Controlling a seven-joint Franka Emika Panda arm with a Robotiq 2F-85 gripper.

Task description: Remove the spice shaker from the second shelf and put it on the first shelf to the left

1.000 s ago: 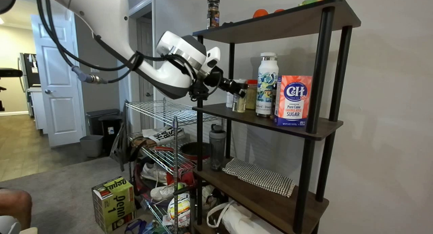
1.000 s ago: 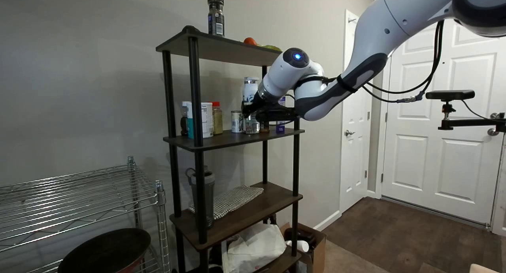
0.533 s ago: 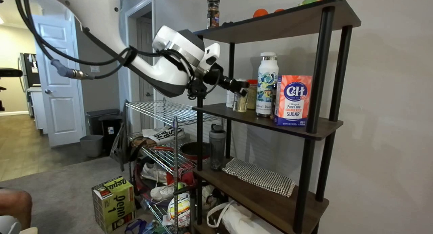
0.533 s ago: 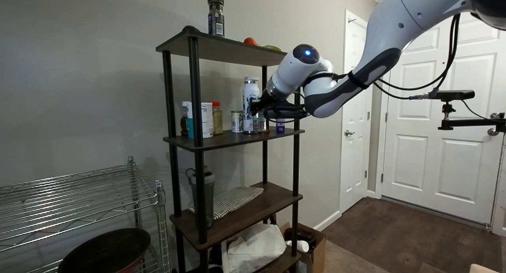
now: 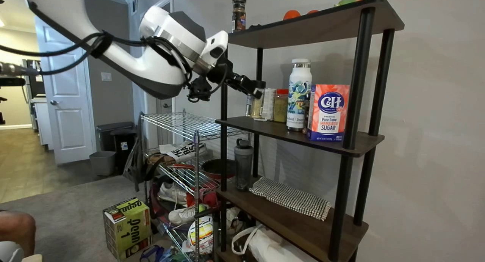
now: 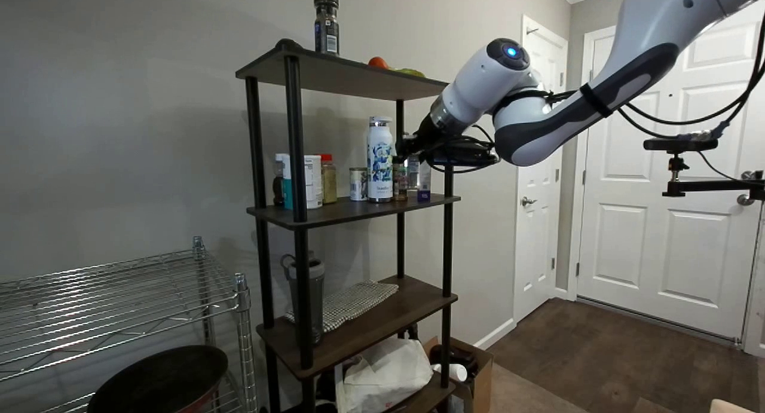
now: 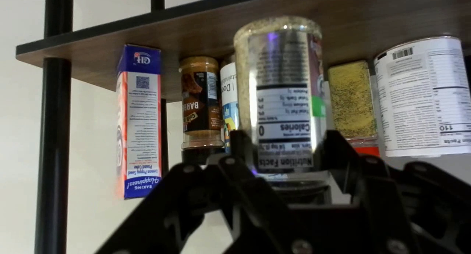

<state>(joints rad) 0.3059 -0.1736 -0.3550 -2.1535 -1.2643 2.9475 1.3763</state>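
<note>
My gripper (image 5: pixel 254 90) is shut on the spice shaker (image 5: pixel 257 105), a clear jar with a dark lid and pale contents. The shaker hangs upright over the second shelf (image 5: pixel 288 136), off the board. In an exterior view, the gripper (image 6: pixel 409 147) partly hides the shaker (image 6: pixel 413 174). The wrist view stands upside down; there the shaker (image 7: pixel 283 99) is between both fingers (image 7: pixel 287 147), clear of the second shelf (image 7: pixel 184 29). The first shelf (image 5: pixel 318 29) is above and also shows in an exterior view (image 6: pixel 346 81).
The second shelf holds a sugar box (image 5: pixel 329 112), a white bottle (image 5: pixel 299 95), a red-capped jar (image 5: pixel 280 105), a barbecue bottle (image 7: pixel 201 103) and a white can (image 7: pixel 423 96). The first shelf bears a tall black-capped bottle (image 5: pixel 238 12) and a tomato (image 5: pixel 291 14). A wire rack (image 5: pixel 182 121) stands beside.
The arm has drawn back from the rack with the shaker in the gripper. The shaker has risen but is still over the second shelf.
</note>
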